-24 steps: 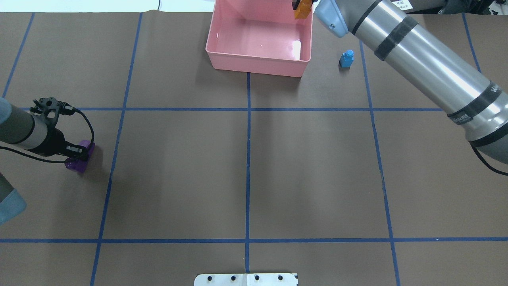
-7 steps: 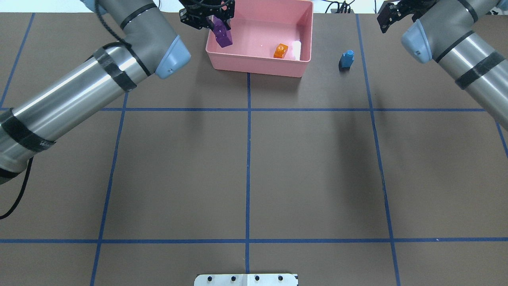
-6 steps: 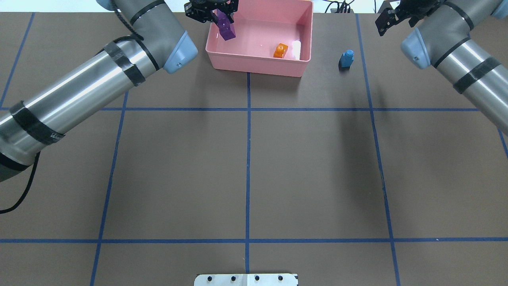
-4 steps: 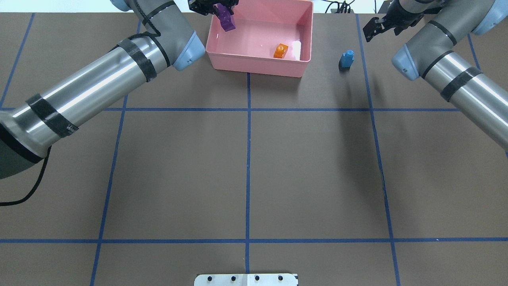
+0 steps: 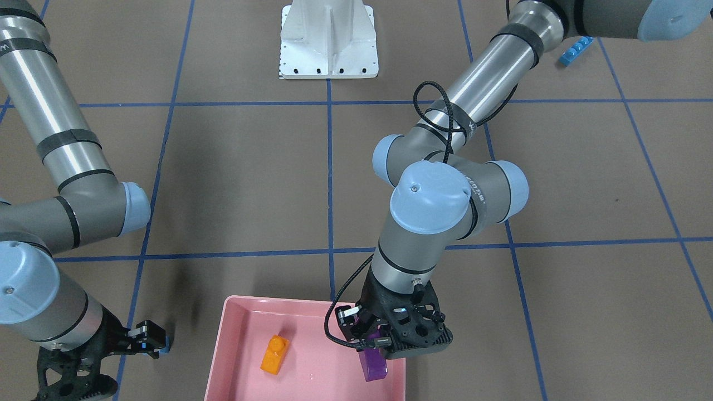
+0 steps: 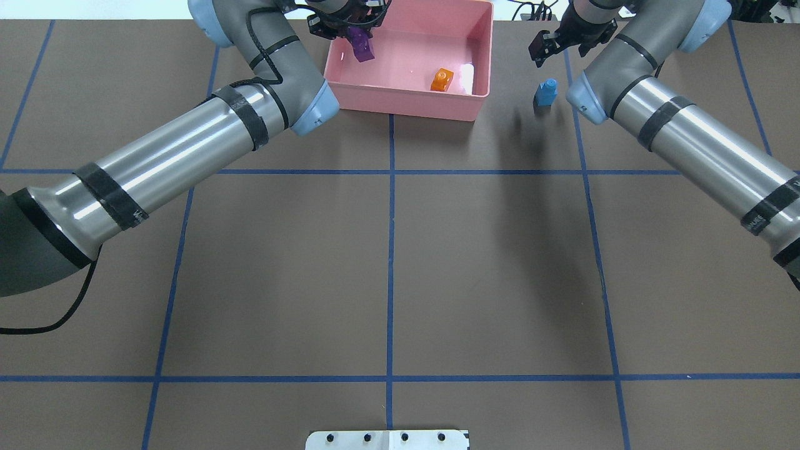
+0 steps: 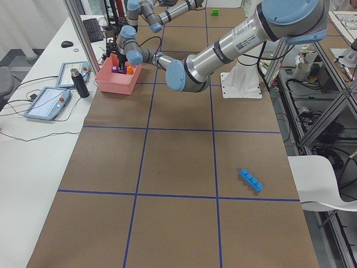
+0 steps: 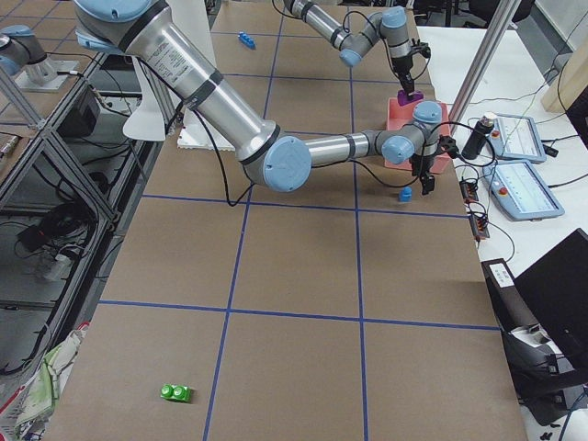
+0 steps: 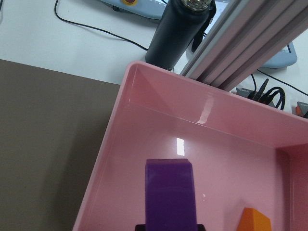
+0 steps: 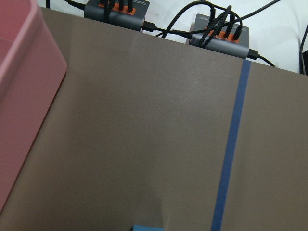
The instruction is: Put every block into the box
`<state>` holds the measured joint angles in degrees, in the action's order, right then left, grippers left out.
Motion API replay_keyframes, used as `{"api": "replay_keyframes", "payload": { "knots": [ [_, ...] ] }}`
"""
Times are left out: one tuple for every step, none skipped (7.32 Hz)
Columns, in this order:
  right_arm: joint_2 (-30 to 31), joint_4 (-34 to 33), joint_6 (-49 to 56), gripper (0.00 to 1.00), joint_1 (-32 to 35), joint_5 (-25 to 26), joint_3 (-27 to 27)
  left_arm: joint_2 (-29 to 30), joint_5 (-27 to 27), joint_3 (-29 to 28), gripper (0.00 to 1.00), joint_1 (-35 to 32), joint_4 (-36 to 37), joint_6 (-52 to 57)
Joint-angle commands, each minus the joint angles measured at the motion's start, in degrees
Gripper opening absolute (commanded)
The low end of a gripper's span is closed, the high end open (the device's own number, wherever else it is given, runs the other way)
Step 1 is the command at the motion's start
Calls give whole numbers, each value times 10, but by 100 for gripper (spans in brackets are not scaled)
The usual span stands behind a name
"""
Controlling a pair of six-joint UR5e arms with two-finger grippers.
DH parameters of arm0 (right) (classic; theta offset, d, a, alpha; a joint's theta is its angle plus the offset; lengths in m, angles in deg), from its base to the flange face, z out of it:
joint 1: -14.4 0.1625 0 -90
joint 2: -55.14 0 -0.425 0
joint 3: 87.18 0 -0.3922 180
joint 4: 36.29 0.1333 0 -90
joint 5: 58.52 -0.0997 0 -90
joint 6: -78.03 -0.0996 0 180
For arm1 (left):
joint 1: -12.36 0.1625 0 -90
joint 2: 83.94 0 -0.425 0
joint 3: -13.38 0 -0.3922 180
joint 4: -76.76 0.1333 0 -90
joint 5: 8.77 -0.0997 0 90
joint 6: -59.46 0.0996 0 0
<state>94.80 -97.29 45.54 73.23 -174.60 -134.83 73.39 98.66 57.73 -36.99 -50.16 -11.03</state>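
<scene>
My left gripper is shut on the purple sloped block and holds it upright over the near left corner of the pink box. An orange block lies inside the box. The small light blue block stands on the table right of the box. My right gripper hangs open just beyond that block, with nothing in it. A long light blue block and a green block lie far off, near the table's two ends.
A white robot base sits at the near table edge. Beyond the box stand a black bottle, aluminium posts, tablets and cables. Blue tape lines grid the brown table.
The orange block has been dropped into the box. My left arm has carried the purple block from the table's left side to over the box. My right arm has swung toward the small blue block.
</scene>
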Motion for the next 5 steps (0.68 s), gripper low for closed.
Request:
{"api": "replay_keyframes", "payload": {
  "knots": [
    [-12, 42, -31, 99, -19, 17, 47, 0, -6, -1, 0, 3, -1, 0],
    [-12, 42, -59, 98, -28, 17, 50, 0, -6, -1, 11, 3, 0, 0],
    [-12, 43, -66, 96, -32, 17, 54, 3, -7, 1, 99, 4, 2, 3],
    [-11, 41, -82, 86, -34, 17, 54, 6, -6, 1, 100, 3, 3, 2],
    [-9, 41, -84, 77, -37, 16, 55, 6, -6, 1, 100, 3, 3, 2]
  ]
}}
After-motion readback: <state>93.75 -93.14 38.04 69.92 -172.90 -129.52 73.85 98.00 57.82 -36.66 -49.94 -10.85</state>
